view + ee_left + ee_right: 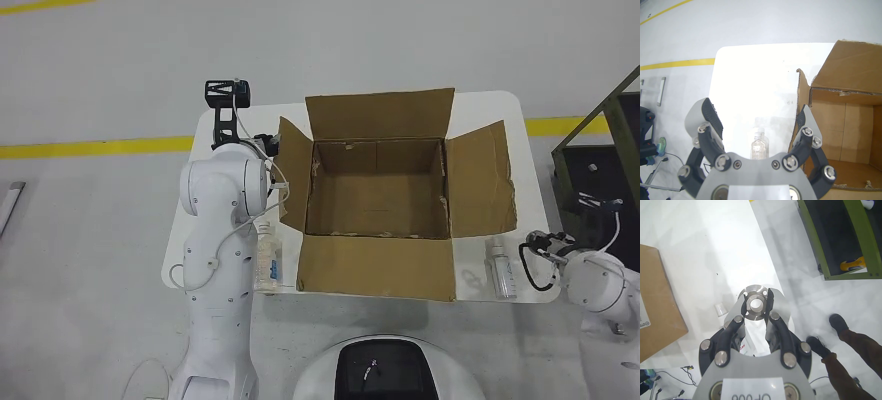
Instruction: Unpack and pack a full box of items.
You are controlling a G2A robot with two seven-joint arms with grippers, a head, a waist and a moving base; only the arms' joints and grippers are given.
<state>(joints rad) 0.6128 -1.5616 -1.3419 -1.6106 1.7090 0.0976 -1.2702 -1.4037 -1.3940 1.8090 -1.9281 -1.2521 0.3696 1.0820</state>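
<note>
cardboard box [375,268] is sitting open in the middle of the white worktop [485,108], with all four flaps spreading outward and the near flap hanging at the front edge. nothing is lying on its brown floor.

nearest on the robot's left, a clear bottle [267,258] [758,145] is lying on the worktop just beside the box's left flap, with its cap pointing away from the robot. the left gripper [757,108] is hovering well beyond this bottle. its fingers [712,113] are standing wide apart and gripping nothing, and the ribbed dark pads are facing each other across empty air.

nearest on the robot's right, a second clear bottle [502,268] [720,309] is lying on the worktop between the box's right flap and the worktop's right edge. the right gripper [757,303] is hanging over that corner, just beside this bottle. its fingers [770,302] are closing on a metal flange [753,291], pinching the raised hub so that the round drilled disc is facing up toward the wrist camera.

farther off, the box's back flap is lying toward the worktop's far edge. beyond the worktop on the right, a green rack [600,120] [810,237] is standing on the floor. a yellow line [100,147] is running across the floor behind the worktop.
</note>
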